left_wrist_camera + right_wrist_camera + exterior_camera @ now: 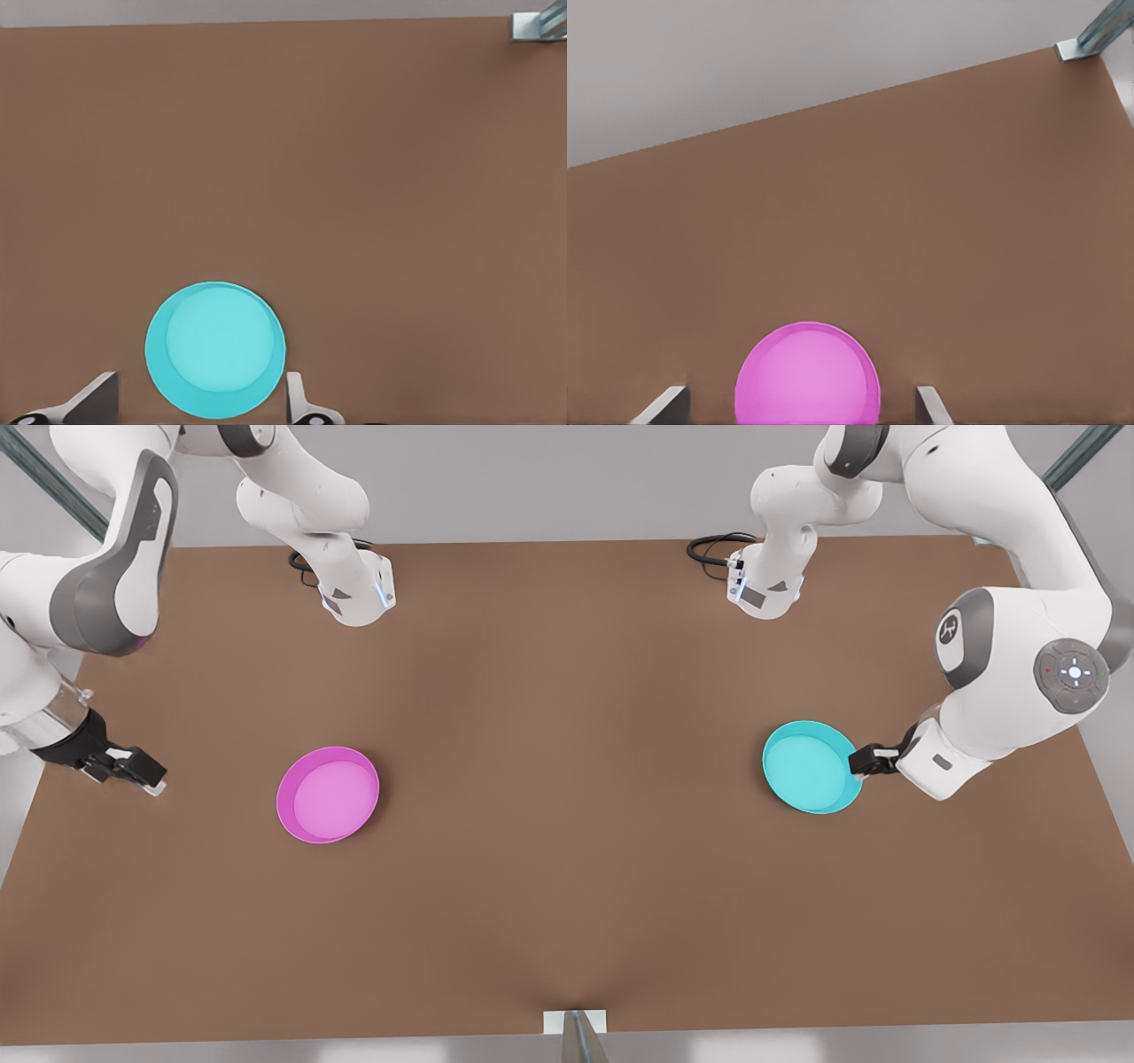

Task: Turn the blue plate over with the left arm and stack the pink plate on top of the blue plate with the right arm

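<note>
A broad, flat, brown table point(567, 886) carries the whole scene, with pale grey floor beyond its edges and a small metal bracket point(575, 1021) at its near edge.

Two white jointed arms with grey joint sections reach in over it. The left arm point(1019, 664) comes in from the front view's right and bends down low toward the tabletop. The right arm point(80, 602) comes in from the front view's left and waits with its wrist low, out by the table's edge.

The round, shallow, cyan-turquoise blue plate point(811, 766) lies rim up on the table toward the front view's right. In the left wrist view the same plate point(215, 350) sits between the two pale fingers point(297, 398), which stand spread wider than the dish.

The round, shallow, pink-magenta plate point(328, 794) with its lighter pink inside rests rim up toward the front view's left, well apart from the blue one. In the right wrist view it point(807, 376) lies ahead of the parted fingers point(932, 405).

The small black left gripper point(864, 761) sits right at the blue plate's rim, jaws apart and not closed on it. The small black right gripper point(133, 771) is spread too, holding nothing, apart from the pink plate.
</note>
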Robot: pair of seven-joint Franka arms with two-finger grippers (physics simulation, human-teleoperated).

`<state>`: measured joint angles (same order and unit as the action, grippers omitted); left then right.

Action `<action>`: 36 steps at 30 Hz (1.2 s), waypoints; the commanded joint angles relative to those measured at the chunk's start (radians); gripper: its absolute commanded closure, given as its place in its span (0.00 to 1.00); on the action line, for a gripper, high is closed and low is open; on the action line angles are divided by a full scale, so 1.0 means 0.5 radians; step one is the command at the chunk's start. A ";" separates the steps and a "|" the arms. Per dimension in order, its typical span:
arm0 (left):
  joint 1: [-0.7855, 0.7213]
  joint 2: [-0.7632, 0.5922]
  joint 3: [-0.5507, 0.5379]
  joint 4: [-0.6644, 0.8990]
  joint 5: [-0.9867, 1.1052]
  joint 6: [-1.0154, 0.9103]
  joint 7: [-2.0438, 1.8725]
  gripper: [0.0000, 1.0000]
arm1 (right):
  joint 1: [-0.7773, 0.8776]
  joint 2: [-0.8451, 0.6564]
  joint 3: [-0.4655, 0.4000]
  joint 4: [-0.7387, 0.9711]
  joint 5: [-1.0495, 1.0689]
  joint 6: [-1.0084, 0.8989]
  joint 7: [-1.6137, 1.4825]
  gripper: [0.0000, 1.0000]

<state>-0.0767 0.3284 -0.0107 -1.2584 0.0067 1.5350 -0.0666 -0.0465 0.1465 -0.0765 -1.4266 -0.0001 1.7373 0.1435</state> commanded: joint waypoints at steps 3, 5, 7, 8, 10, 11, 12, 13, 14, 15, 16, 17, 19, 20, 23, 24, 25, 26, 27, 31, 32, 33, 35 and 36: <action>0.006 0.076 0.015 0.001 -0.023 -0.005 -0.002 0.00 | 0.019 0.008 0.003 0.003 0.003 0.020 0.004 0.00; 0.178 0.153 0.092 -0.084 -0.375 0.007 0.305 0.00 | 0.007 0.020 0.003 0.028 0.003 0.029 0.001 0.00; 0.224 0.172 0.251 -0.312 -0.523 0.053 0.832 0.00 | 0.007 0.041 0.003 0.049 0.006 0.029 0.001 0.00; 0.221 0.165 0.331 -0.480 -0.633 0.148 0.977 0.00 | 0.013 0.045 0.003 0.049 0.006 0.032 0.001 0.00; 0.233 0.193 0.478 -0.686 -0.802 0.286 1.290 0.00 | 0.007 0.051 0.003 0.049 0.009 0.032 0.001 0.00; 0.270 0.208 0.491 -0.790 -0.845 0.384 1.415 0.00 | 0.007 0.051 0.003 0.049 0.009 0.032 0.001 0.00; 0.294 0.218 0.497 -0.873 -0.845 0.492 1.477 0.00 | 0.007 0.051 0.003 0.049 0.009 0.032 0.001 0.00; 0.313 0.254 0.503 -0.904 -0.851 0.541 1.541 0.00 | 0.007 0.054 0.003 0.049 0.009 0.035 0.004 0.00; 0.353 0.306 0.503 -0.904 -0.863 0.553 1.578 0.00 | 0.007 0.054 0.003 0.049 0.009 0.035 0.011 0.00; 0.368 0.356 0.503 -0.907 -0.885 0.575 1.594 0.00 | 0.010 0.054 0.006 0.049 0.009 0.035 0.011 0.00; 0.383 0.408 0.503 -0.907 -0.888 0.587 1.594 0.00 | 0.007 0.054 0.006 0.049 0.009 0.035 0.011 0.00; 0.390 0.432 0.503 -0.935 -0.888 0.630 1.597 0.00 | 0.010 0.054 0.006 0.049 0.013 0.035 0.011 0.00; 0.387 0.432 0.503 -1.054 -0.888 0.780 1.722 0.00 | 0.010 0.063 0.003 0.049 0.028 0.035 0.011 0.00; 0.387 0.432 0.503 -1.113 -0.888 0.851 1.744 0.00 | 0.007 0.063 0.003 0.049 0.037 0.035 0.011 0.00; 0.387 0.439 0.500 -1.214 -0.891 0.949 1.765 0.00 | 0.007 0.066 0.003 0.049 0.037 0.035 0.011 0.00; 0.383 0.454 0.500 -1.217 -0.891 0.949 1.765 0.00 | 0.007 0.066 0.003 0.049 0.037 0.035 0.011 0.00; 0.383 0.475 0.497 -1.217 -0.894 0.955 1.765 0.00 | 0.007 0.066 0.003 0.049 0.037 0.035 0.011 0.00; 0.377 0.491 0.497 -1.217 -0.931 0.955 1.765 0.03 | 0.007 0.066 0.003 0.049 0.037 0.035 0.011 0.00; 0.374 0.500 0.497 -1.217 -0.934 0.955 1.765 0.20 | 0.007 0.066 0.006 0.049 0.037 0.035 0.011 0.00; 0.365 0.546 0.494 -1.214 -0.971 0.958 1.765 0.48 | 0.007 0.066 0.003 0.049 0.037 0.035 0.011 0.00; 0.365 0.546 0.497 -1.214 -0.971 0.955 1.765 0.52 | 0.007 0.066 0.006 0.049 0.037 0.035 0.011 0.00; 0.365 0.543 0.497 -1.214 -0.971 0.955 1.765 0.54 | 0.007 0.066 0.003 0.049 0.040 0.035 0.011 0.00; 0.359 0.546 0.494 -1.214 -0.971 0.961 1.765 0.59 | 0.007 0.066 0.003 0.049 0.040 0.047 0.011 0.00; 0.359 0.558 0.494 -1.214 -0.971 0.977 1.765 0.60 | 0.007 0.066 0.006 0.049 0.040 0.047 0.011 0.00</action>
<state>0.1000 0.6102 0.2362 -1.8653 -0.4764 2.0274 0.8161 -0.0428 0.1797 -0.0737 -1.4021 0.0199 1.7610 0.1488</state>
